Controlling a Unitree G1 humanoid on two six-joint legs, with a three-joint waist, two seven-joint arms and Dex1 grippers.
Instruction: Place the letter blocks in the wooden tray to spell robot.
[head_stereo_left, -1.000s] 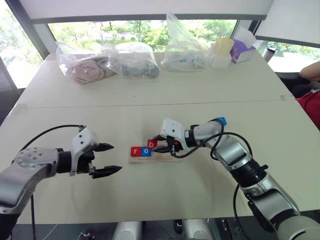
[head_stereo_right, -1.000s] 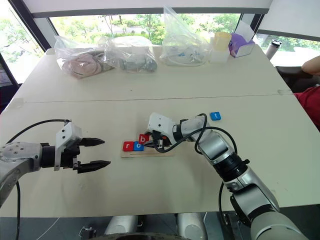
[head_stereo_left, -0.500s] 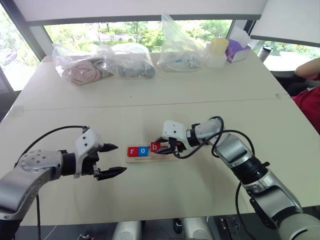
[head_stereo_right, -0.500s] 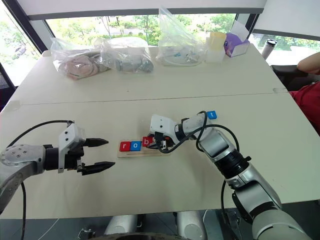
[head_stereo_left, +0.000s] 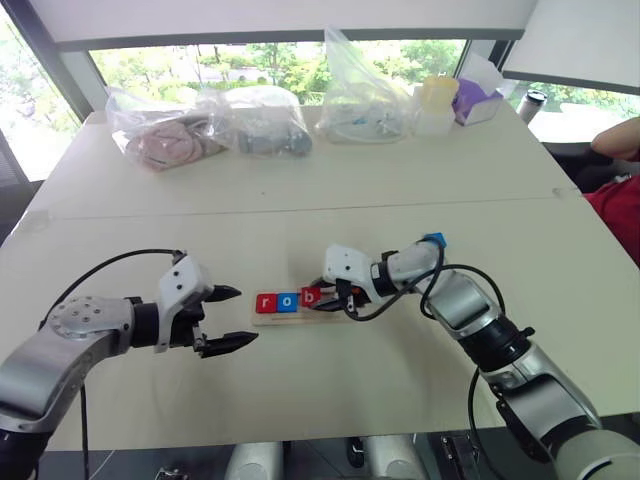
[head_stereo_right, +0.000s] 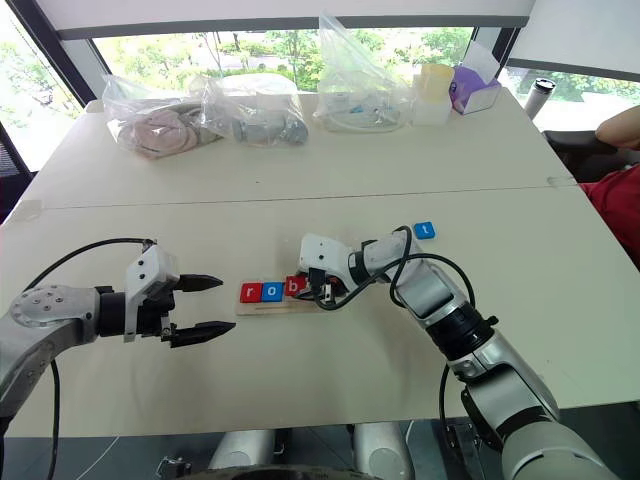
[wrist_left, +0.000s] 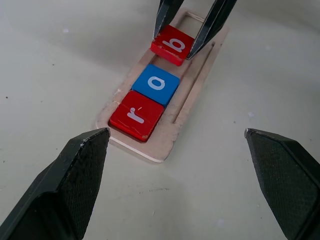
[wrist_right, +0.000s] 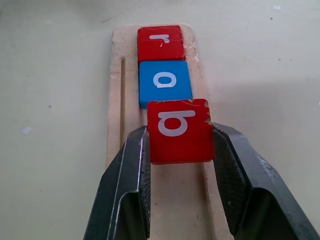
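Near the middle of the head-camera frames, on the pale tabletop (head_stereo_left: 330, 190), lies the long, narrow light-wood tray (head_stereo_left: 300, 312) with its raised rim. Three of the small flat square letter blocks sit in a row along it: a red tile with a white "r" (wrist_left: 137, 114) at the tray's left end, a blue tile with a white "o" (wrist_left: 159, 84) touching it, and next a red tile with a white "b" (wrist_right: 179, 129).

The right gripper (wrist_right: 180, 150) reaches in from the right of centre, and its two black fingers are clamped on opposite edges of the red "b" tile, which sits tilted at the third place, close beside the blue "o". Whether the tile rests flat on the wood cannot be told.

The left gripper (head_stereo_left: 232, 317) hovers over the table in the lower left of the frame, just left of the tray and apart from it, with its two black fingers spread wide and nothing between them.

Another blue letter tile (head_stereo_right: 425, 230) lies alone on the table to the upper right of the tray, well apart from it.

Along the top of the frame stand clear plastic bags (head_stereo_left: 215, 120) with bundled contents, beside a pale yellow container (head_stereo_left: 443, 95) and a purple box (head_stereo_left: 478, 100).
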